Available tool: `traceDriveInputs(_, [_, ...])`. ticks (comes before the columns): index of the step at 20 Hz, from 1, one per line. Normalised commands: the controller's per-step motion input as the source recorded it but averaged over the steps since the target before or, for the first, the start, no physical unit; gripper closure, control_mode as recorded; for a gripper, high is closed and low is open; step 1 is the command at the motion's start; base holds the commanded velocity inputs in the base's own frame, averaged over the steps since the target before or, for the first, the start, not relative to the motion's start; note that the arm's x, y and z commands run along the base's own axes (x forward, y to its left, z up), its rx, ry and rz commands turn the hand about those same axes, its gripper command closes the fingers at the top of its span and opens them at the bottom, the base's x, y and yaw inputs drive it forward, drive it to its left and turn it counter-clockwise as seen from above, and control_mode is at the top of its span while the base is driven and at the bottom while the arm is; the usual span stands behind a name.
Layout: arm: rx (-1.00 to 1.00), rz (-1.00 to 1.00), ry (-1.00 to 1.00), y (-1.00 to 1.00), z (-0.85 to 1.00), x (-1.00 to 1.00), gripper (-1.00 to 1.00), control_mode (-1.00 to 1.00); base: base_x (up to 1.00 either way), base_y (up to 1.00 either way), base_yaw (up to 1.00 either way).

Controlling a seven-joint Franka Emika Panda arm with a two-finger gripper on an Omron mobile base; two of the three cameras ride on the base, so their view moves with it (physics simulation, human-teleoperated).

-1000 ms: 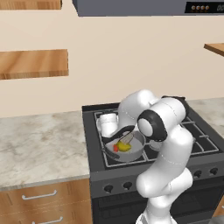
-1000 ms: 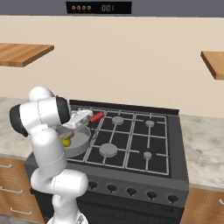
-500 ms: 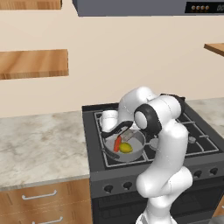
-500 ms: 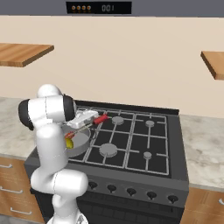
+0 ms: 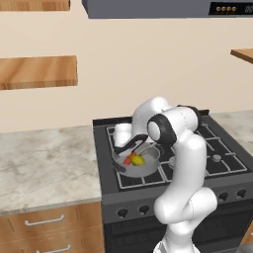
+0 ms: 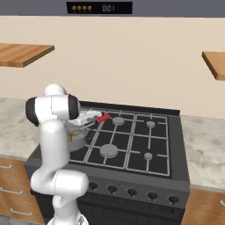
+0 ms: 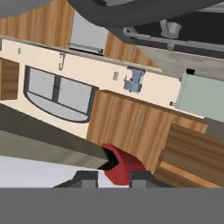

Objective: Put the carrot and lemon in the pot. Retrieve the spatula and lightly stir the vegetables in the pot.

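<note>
We see the pot [image 5: 137, 165] sitting on the front left burner of the stove [image 5: 217, 148], with the carrot [image 5: 130, 158] and the lemon [image 5: 139, 160] lying side by side inside it, the carrot just to the left of the lemon and touching or nearly touching it. From the left base view, our arm bends down over the back rim of the pot, and a dark slim shaft slants from the hand toward the vegetables; we take it for the spatula [image 6: 103, 118], though its blade is too small for us to make out there. In the right base view the spatula's red handle sticks out to the right of the hand, above the grate between the left burners, and the thin shaft runs down to the left toward the pot [image 6: 75, 139], which our own arm partly hides. In the hand view the claw [image 7: 113, 176] has its two dark tips close on either side of the red handle [image 7: 121, 165], so we read it as pinching the spatula. A grey marbled surface [image 5: 44, 158] lies to the left of the stove, with wooden drawers [image 5: 47, 225] beneath it.
</note>
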Motion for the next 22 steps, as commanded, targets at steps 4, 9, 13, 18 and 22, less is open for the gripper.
traceDriveInputs(4, [-0.01, -0.02, 0.03, 0.0, 0.0, -0.14, 1.0, -1.0, 0.0, 0.0, 0.0])
traceDriveInputs(9, [-0.02, 0.06, -0.1, -0.06, 0.05, -0.47, 1.0, -1.0, 0.0, 0.0, 0.0])
traceDriveInputs(13, [0.0, 0.16, -0.28, 0.0, 0.57, -0.81, 1.0, -1.0, 0.0, 0.0, 0.0])
traceDriveInputs(18, [0.0, 0.06, -0.12, 0.02, 0.5, -0.18, 1.0, -1.0, 0.0, 0.0, 0.0])
traceDriveInputs(22, [-0.03, 0.0, 0.0, 0.33, -0.25, 0.05, 1.0, -1.0, 0.0, 0.0, 0.0])
